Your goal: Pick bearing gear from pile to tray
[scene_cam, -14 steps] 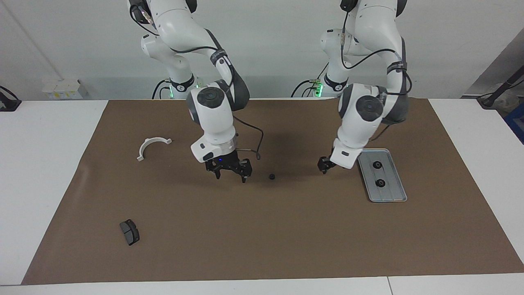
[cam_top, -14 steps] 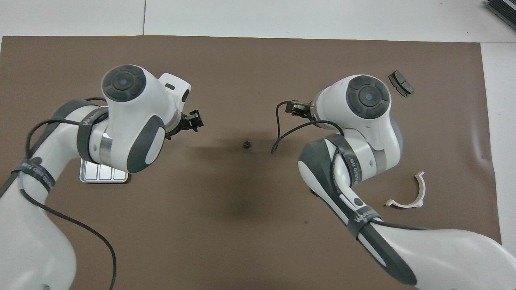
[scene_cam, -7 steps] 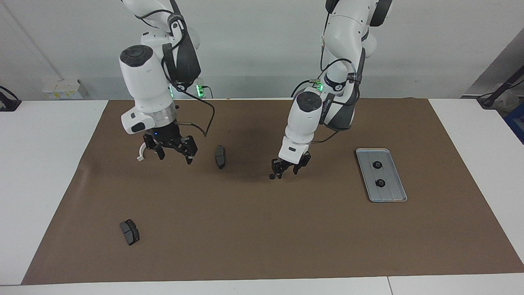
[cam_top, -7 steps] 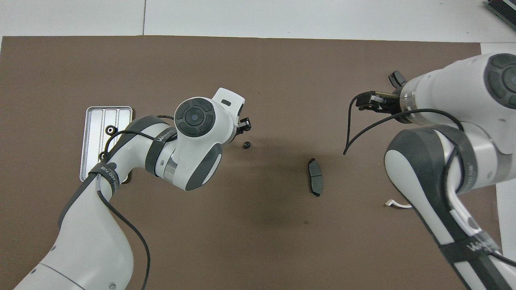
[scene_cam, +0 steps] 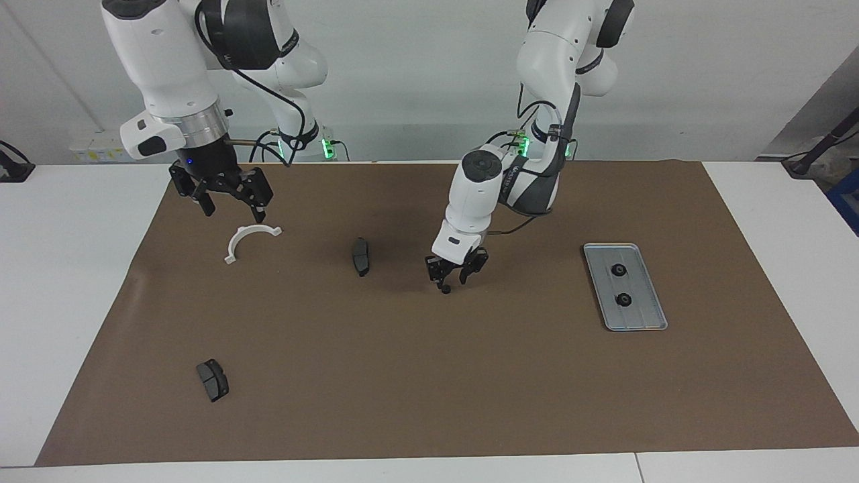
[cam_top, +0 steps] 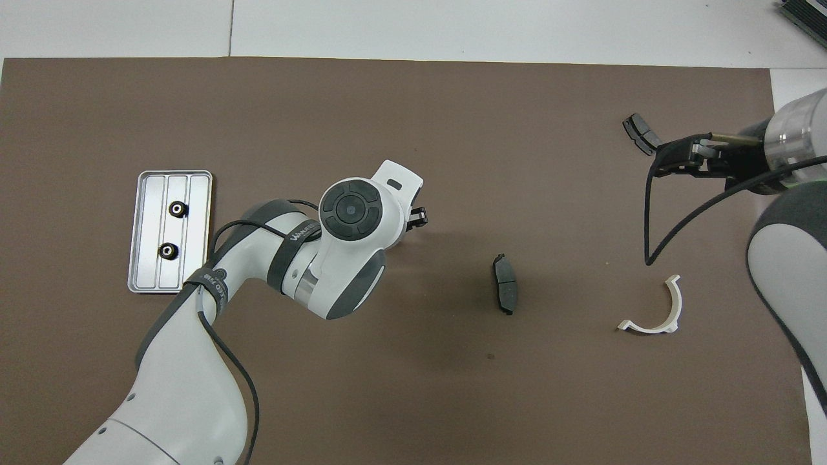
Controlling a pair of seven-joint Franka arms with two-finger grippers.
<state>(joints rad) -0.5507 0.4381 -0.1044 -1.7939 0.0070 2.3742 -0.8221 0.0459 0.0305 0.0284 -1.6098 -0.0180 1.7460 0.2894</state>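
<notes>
A tiny black gear lies on the brown mat in mid-table. My left gripper is open and hangs low right over it, fingertips to either side. In the overhead view the left hand hides this gear. The silver tray lies toward the left arm's end and holds two black gears. It also shows in the overhead view with both gears. My right gripper is open, empty and raised beyond the white curved bracket.
One dark brake pad lies beside the loose gear toward the right arm's end. Another brake pad lies farther from the robots at that end. In the overhead view the bracket and both pads show.
My left gripper has swung from beside the tray to over the loose gear and come lower. My right arm has lifted and drawn back toward its own end, uncovering a brake pad.
</notes>
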